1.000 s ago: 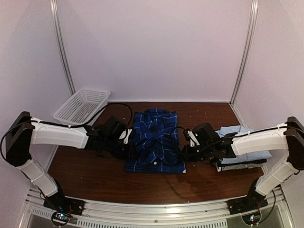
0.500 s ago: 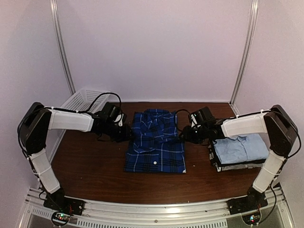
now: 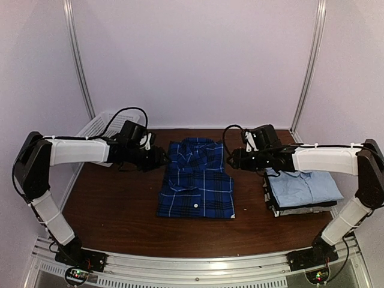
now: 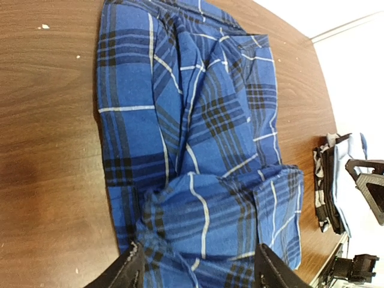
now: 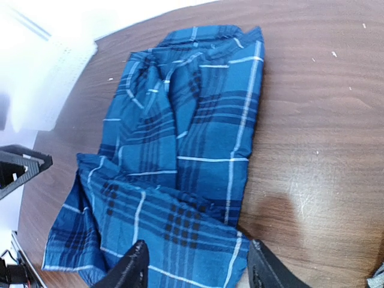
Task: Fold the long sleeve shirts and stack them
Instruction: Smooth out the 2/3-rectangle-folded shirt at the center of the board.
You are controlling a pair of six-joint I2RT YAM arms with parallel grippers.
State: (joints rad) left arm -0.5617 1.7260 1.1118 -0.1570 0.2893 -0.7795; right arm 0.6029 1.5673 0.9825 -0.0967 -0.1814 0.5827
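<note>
The blue-and-black plaid long sleeve shirt point(image 3: 197, 179) lies folded flat in the middle of the table, collar toward the far side. My left gripper point(image 3: 161, 157) hovers just off its far left edge and my right gripper point(image 3: 233, 159) off its far right edge. In the left wrist view the plaid shirt point(image 4: 198, 150) lies below my open left gripper point(image 4: 200, 270), with nothing pinched. The right wrist view shows the same shirt point(image 5: 180, 162) under my open right gripper point(image 5: 198, 273). A stack of folded shirts point(image 3: 303, 189), light blue on top, sits at the right.
A white lattice basket point(image 3: 96, 127) stands at the far left corner, behind the left arm. Bare brown tabletop point(image 3: 108, 210) lies in front of the plaid shirt and to its left. White walls close in the back and sides.
Both grippers have opened and let go of the plaid shirt. They have drawn away from its middle, toward its far corners. The shirt now lies smoother and flat.
</note>
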